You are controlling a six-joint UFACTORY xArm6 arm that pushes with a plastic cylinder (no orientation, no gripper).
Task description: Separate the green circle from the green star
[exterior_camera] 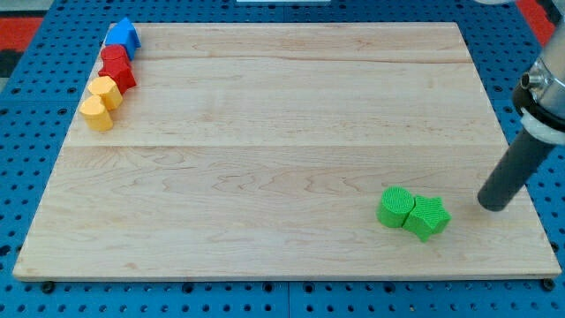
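The green circle [395, 208] and the green star [427, 217] sit touching each other near the board's bottom right, the circle on the left and the star on the right. My tip [496, 207] rests on the board to the right of the star, with a gap of bare wood between them. The dark rod rises from the tip toward the view's upper right.
A line of blocks stands at the board's top left edge: two blue blocks [123, 34], two red blocks [116, 56] [119, 74] and two yellow blocks [104, 91] [96, 114]. The wooden board [265, 150] lies on a blue perforated base. The board's right edge is just right of my tip.
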